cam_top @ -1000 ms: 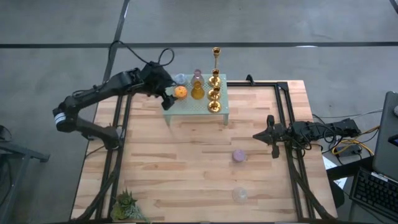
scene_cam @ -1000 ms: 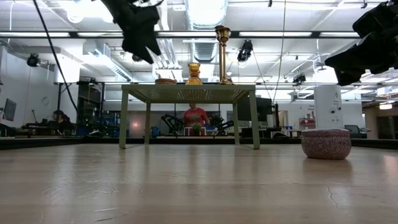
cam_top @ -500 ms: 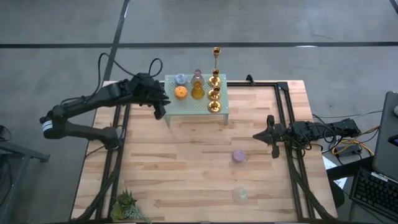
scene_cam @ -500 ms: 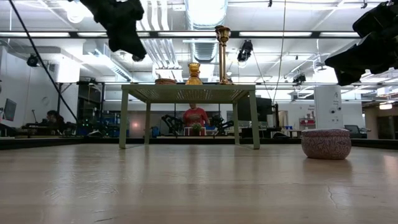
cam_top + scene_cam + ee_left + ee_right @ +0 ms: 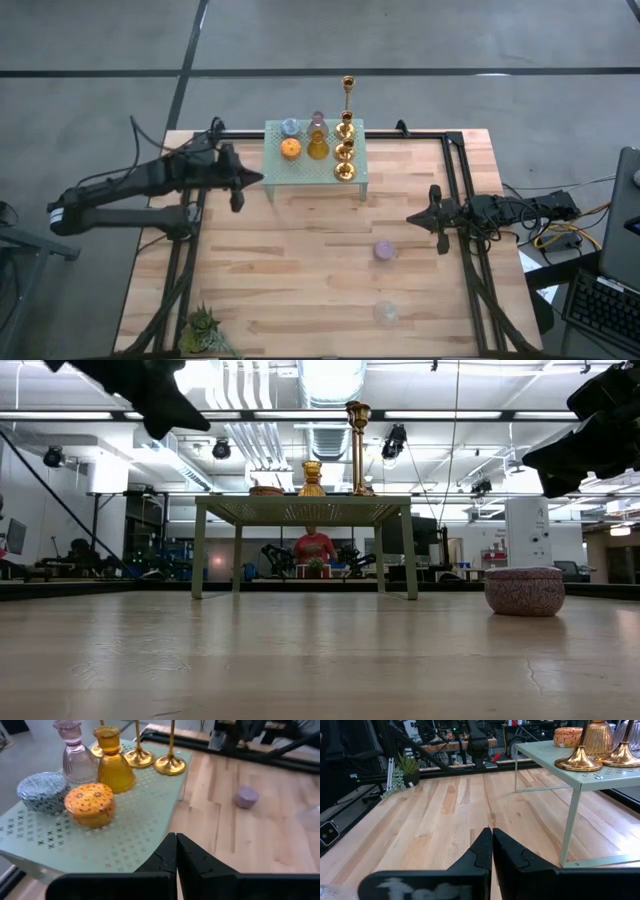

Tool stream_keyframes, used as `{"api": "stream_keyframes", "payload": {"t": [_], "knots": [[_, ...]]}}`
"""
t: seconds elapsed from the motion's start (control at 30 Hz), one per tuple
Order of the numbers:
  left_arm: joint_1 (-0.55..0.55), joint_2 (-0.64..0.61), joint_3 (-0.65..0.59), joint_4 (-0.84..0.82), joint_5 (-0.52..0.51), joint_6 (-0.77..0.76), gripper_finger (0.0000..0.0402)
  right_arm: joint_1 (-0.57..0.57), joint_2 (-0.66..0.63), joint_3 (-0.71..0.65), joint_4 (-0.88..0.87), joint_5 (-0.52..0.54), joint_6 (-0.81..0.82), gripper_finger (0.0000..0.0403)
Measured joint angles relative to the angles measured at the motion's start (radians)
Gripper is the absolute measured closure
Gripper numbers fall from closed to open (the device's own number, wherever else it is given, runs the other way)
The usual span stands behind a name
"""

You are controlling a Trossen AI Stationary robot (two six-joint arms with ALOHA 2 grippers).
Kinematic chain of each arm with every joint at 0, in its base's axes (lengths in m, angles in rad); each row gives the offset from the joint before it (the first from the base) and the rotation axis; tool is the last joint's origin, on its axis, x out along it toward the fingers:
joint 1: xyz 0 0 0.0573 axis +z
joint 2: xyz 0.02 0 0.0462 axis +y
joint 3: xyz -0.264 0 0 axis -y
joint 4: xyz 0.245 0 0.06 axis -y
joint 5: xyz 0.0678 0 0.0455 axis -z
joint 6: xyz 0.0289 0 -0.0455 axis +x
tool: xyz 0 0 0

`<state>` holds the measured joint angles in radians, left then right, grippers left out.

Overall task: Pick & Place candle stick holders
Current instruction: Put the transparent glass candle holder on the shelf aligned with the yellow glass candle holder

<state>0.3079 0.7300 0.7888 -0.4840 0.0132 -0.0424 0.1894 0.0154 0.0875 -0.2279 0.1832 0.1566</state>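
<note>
Several holders stand on the mint-green stand (image 5: pixel 300 172): an orange one (image 5: pixel 290 148), an amber one (image 5: pixel 317 148), a blue one (image 5: pixel 289 126), a pink one (image 5: pixel 318 120) and gold candlesticks (image 5: pixel 344 150), one tall (image 5: pixel 348 88). They also show in the left wrist view: orange (image 5: pixel 90 804), amber (image 5: pixel 113 766), blue (image 5: pixel 44 791). A purple holder (image 5: pixel 383 250) and a clear glass one (image 5: pixel 385 314) rest on the table. My left gripper (image 5: pixel 256 181) is shut and empty, left of the stand. My right gripper (image 5: pixel 412 218) is shut and empty at the table's right.
A spiky green plant (image 5: pixel 203 328) stands at the table's near left corner. Black rails (image 5: pixel 455 170) run along the table's sides and far edge. Bare wood lies between the stand and the purple holder. A person (image 5: pixel 315 546) shows in the room beyond the table.
My left gripper has drawn back from the orange holder on the stand, toward the table's left edge and a little nearer. The orange holder stays standing on the stand. My right arm has kept still.
</note>
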Motion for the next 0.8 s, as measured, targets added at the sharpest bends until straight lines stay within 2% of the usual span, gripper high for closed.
{"api": "stream_keyframes", "payload": {"t": [0.33, 0.43, 0.63, 0.8], "knots": [[-0.098, -0.232, -0.281, 0.186, 0.004, -0.014, 0.0385, 0.0, 0.0, 0.0, 0.0, 0.0, 0.0, 0.0394], [-0.122, -0.308, -0.336, 0.228, 0.02, 0.02, 0.0387, 0.0, 0.0, 0.0, 0.0, 0.0, 0.0, 0.0394], [-0.124, -0.45, -0.419, 0.235, 0.022, -0.014, 0.0388, 0.0, 0.0, 0.0, 0.0, 0.0, 0.0, 0.0394], [-0.129, -0.563, -0.528, 0.35, 0.123, -0.024, 0.0388, 0.0, 0.0, 0.0, 0.0, 0.0, 0.0, 0.0394]]}}
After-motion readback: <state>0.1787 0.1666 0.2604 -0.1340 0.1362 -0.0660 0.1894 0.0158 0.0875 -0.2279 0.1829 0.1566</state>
